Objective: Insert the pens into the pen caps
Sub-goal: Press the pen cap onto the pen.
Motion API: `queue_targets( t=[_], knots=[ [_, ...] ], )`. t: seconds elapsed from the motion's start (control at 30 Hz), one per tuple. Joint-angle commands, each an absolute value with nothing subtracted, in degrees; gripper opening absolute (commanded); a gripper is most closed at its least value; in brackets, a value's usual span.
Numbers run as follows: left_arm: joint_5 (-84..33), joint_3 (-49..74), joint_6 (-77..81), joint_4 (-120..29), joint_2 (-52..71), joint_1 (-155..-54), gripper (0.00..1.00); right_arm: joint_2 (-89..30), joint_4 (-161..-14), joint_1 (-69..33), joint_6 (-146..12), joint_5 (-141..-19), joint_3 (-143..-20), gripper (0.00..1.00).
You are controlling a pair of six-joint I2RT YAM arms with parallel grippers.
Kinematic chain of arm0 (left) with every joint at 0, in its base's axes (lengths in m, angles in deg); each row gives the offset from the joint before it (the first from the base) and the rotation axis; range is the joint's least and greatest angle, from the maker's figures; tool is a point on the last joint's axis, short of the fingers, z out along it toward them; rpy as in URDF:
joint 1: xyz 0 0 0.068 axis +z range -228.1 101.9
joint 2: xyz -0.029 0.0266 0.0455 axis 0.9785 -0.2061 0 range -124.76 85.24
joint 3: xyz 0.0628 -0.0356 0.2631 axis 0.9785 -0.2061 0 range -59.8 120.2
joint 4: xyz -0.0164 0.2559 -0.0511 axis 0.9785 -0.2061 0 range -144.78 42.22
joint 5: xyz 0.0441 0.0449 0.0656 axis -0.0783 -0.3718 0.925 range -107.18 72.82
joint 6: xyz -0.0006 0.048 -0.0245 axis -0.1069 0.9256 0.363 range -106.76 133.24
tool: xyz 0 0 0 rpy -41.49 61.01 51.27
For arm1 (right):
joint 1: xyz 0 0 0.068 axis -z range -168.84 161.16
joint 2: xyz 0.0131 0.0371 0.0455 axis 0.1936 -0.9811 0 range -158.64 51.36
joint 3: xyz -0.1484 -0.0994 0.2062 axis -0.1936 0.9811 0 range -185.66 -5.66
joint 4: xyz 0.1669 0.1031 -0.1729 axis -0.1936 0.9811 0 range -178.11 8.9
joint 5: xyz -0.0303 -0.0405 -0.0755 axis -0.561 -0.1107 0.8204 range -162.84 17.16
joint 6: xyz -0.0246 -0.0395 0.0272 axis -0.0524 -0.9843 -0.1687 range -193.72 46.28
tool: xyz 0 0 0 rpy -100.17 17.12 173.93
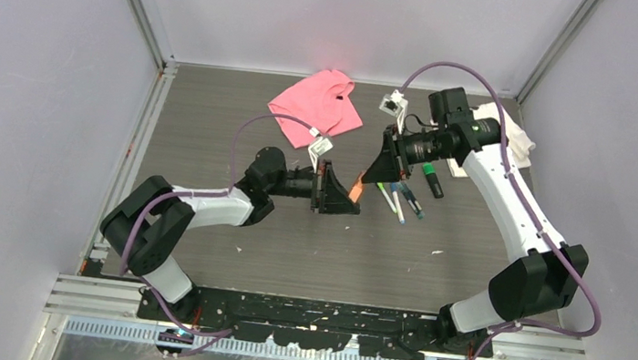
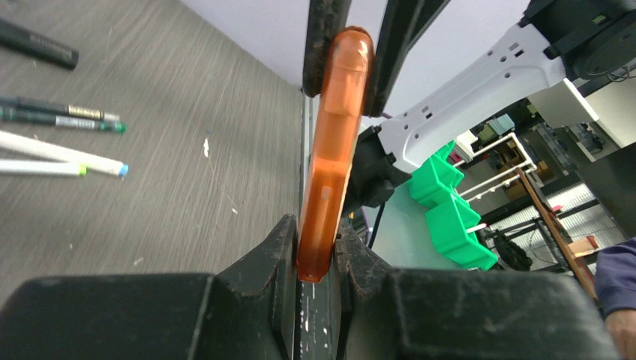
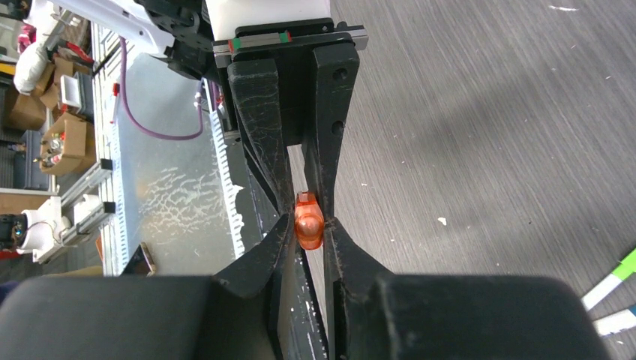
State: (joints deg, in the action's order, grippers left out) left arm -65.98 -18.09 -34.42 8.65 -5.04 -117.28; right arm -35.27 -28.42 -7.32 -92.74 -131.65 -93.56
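Left gripper (image 2: pixel 316 234) clenched on orange pen (image 2: pixel 334 150) mid-table | right gripper (image 3: pixel 309 223) clamps its other end | loose pens (image 1: pixel 397 202) at 3 o'clock | pink cloth (image 1: pixel 317 106) at 11 o'clock | green bins (image 2: pixel 450 217), contents unseen

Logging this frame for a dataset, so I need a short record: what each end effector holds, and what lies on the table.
left end effector: shut on one end of orange pen
right end effector: shut on its other end
loose pens: lying on table
cloths: pink cloth, white cloth, far side
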Motion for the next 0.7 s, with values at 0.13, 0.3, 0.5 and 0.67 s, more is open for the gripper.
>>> queue_targets(
  t=[0.13, 0.3, 0.5, 0.67],
  knots=[
    [-54.91, -13.47, -38.63, 24.78, -0.39, -111.33, 0.01, -35.02, -19.39, -12.59, -96.01, -128.56, -83.67, 0.01],
    [-54.47, -11.38, -42.48, 29.18, -2.57, -110.53, 0.01, -35.74, -20.42, -14.84, -95.47, -128.39, -80.26, 0.01],
    [-56.83, -9.62, -40.90, 26.59, -4.04, -110.93, 0.00, -37.51, -22.82, -14.59, -92.51, -130.85, -80.50, 0.01],
    [-61.74, -11.98, -35.67, 17.69, -3.02, -112.32, 0.01, -38.62, -22.25, -10.23, -92.45, -134.60, -84.59, 0.09]
  ],
)
